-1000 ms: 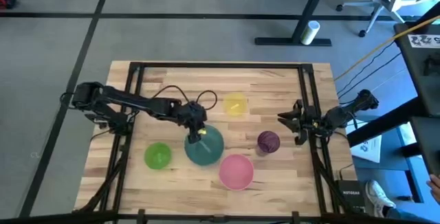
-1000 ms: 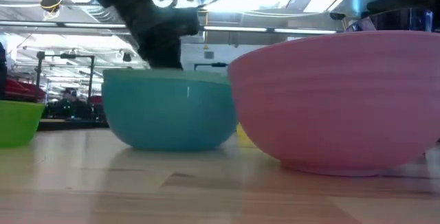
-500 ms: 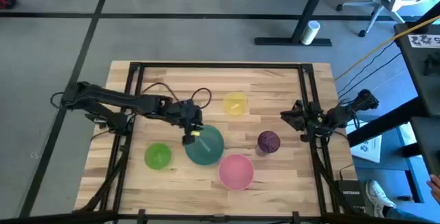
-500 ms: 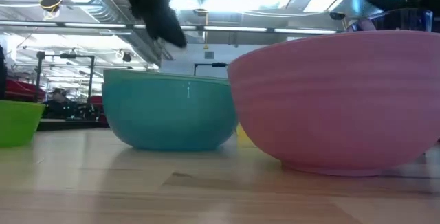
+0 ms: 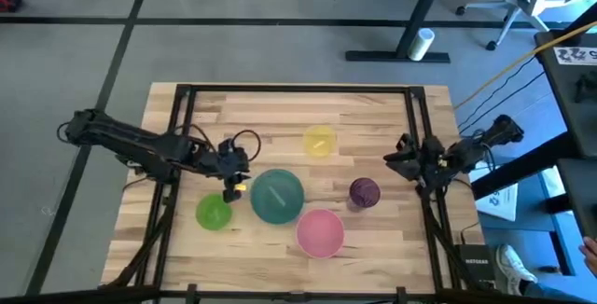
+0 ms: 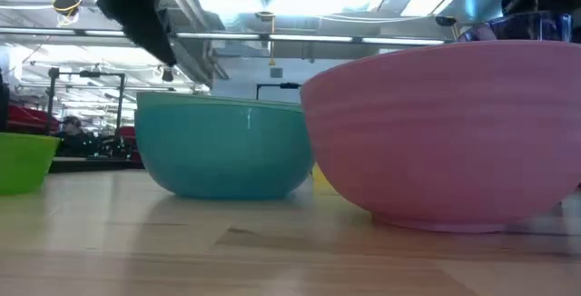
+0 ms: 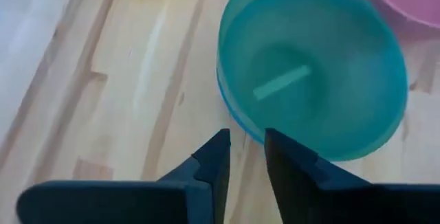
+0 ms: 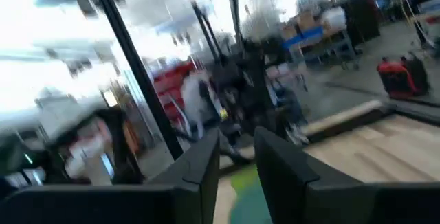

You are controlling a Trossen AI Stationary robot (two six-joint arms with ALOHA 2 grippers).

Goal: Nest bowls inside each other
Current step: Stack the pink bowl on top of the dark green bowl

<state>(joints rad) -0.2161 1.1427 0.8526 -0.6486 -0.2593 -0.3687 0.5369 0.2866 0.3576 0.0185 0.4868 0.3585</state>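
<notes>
Bowls are sitting scattered across the wooden table (image 5: 373, 117), and going near to far in the high view the pink bowl (image 5: 320, 232) is lying closest to the front edge, toward six o'clock of the table's middle. Just behind it, at about eleven o'clock from it, the teal-green bowl (image 5: 276, 196) is resting with a blue rim showing beneath it in the left wrist view, so it is sitting inside a blue bowl (image 7: 230, 110). The lime-green bowl (image 5: 214, 212) is standing at nine o'clock from the teal one, well apart from the pink. The dark purple bowl (image 5: 364, 192) is sitting at three o'clock from the teal one. The yellow bowl (image 5: 319, 142) is lying farthest back, toward twelve o'clock. The left gripper (image 5: 232, 182) is hanging between the lime-green and teal bowls, its jaws holding nothing and standing only a narrow gap apart. The right gripper (image 5: 396, 161) is waiting at the table's three o'clock edge, jaws slightly parted and empty.
</notes>
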